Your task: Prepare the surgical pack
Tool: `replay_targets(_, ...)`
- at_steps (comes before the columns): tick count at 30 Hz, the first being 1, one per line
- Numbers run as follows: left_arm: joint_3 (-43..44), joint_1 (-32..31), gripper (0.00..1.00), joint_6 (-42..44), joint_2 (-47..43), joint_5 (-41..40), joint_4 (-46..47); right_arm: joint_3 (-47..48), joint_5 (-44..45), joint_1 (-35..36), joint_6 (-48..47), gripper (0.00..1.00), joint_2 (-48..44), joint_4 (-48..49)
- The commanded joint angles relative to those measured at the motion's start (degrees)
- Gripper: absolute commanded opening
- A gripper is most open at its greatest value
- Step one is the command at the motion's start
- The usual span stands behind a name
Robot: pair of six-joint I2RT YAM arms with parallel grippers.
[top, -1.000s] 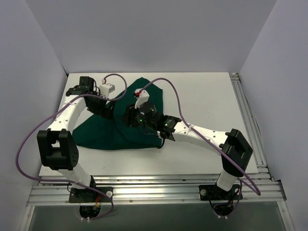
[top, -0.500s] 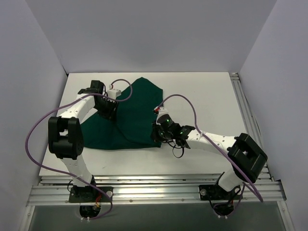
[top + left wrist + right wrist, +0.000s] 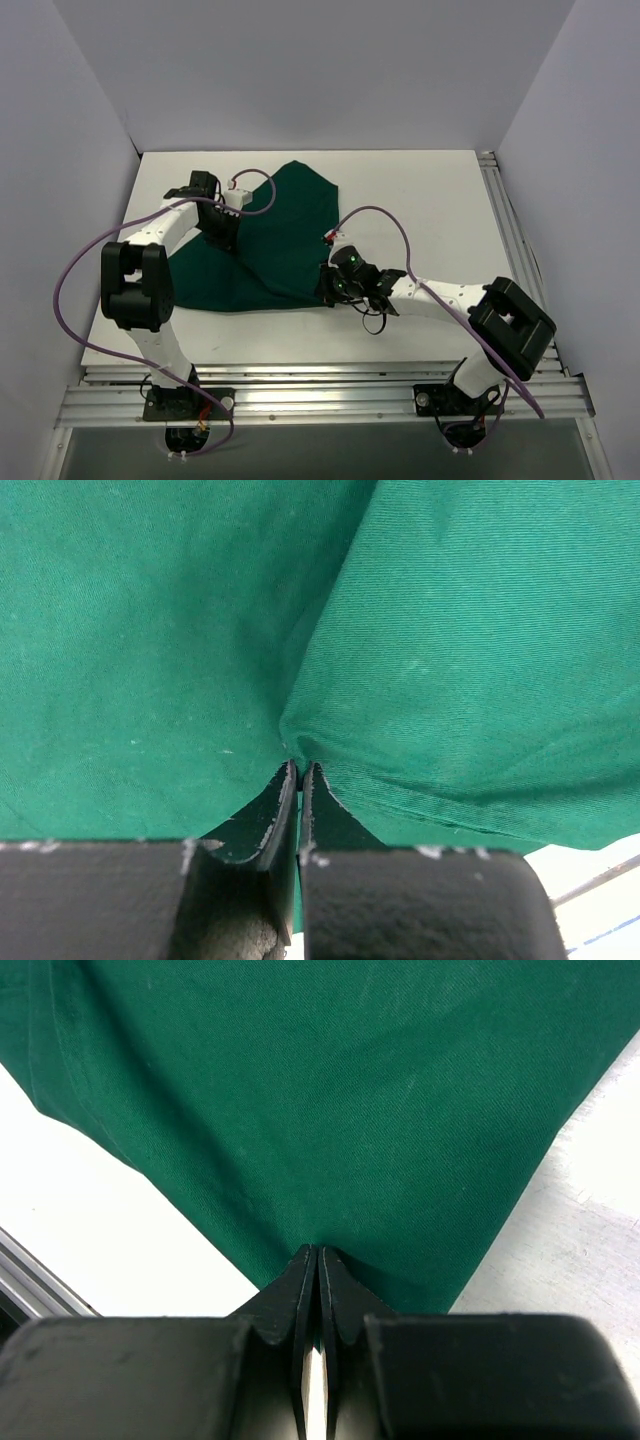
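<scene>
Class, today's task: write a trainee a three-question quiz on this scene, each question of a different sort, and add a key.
1. True or false: the left gripper is shut on a fold of the green drape.
2. Where does the right gripper pinch the green drape? A) at its far corner; B) at its near edge; C) nowhere, it hangs open above it.
3. Fill in: the green drape lies on a white ____.

Key: 1 true; 2 B; 3 table.
</scene>
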Motion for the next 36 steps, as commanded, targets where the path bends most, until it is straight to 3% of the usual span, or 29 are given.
replay_targets(1, -0.4, 0.0, 0.02, 1.7, -0.4, -1.9, 1.6, -0.2, 1.3, -0.5, -0.3, 0.00, -0.7, -1.9)
replay_targets(6, -0.1, 0.0, 0.03, 2.5, -2.1, -1.3, 0.8, 5.0, 4.2, -0.4, -3.2, 0.00, -4.7, -9.7)
replay_targets(8, 0.5, 0.0, 0.07, 3.1, -2.8, -0.8, 0.2, 5.9, 4.2, -0.3, -4.0, 0.00, -6.6, -11.5)
replay_targets(19, 1.3, 0.1, 0.21, 4.3, -4.8, -1.6, -1.6, 1.9, -1.1, 0.2, -2.2, 0.00, -3.5, -6.1)
replay_targets(20, 1.3, 0.0, 0.30, 4.3, -4.9, -1.7, -2.1, 1.6, -1.0, 0.2, -2.0, 0.00, -2.8, -5.7)
replay_targets(23, 1.8, 0.2, 0.40, 4.3, -6.3, -1.9, -3.0, 2.8, -0.9, -0.1, -2.3, 0.00, -0.4, -6.9)
replay_targets(24, 1.9, 0.4, 0.50, 4.2, -6.9, -1.9, -3.6, 3.6, -0.9, -0.1, -3.2, 0.00, 0.1, -7.2)
replay_targets(28, 1.7, 2.4, 0.70, 4.0, -11.8, -2.8, -4.4, 9.5, -0.8, 0.0, -5.5, 0.00, 0.6, -10.1)
replay_targets(30, 0.2, 6.1, 0.80, 3.9, -14.6, -4.4, -3.7, 13.9, -0.4, 0.2, -6.3, 0.00, 1.1, -11.6)
replay_targets(36, -4.1, 25.6, 0.90, 3.9, -13.1, -10.3, -2.6, 18.8, 1.8, -0.2, -8.2, 0.11, -0.4, -13.8)
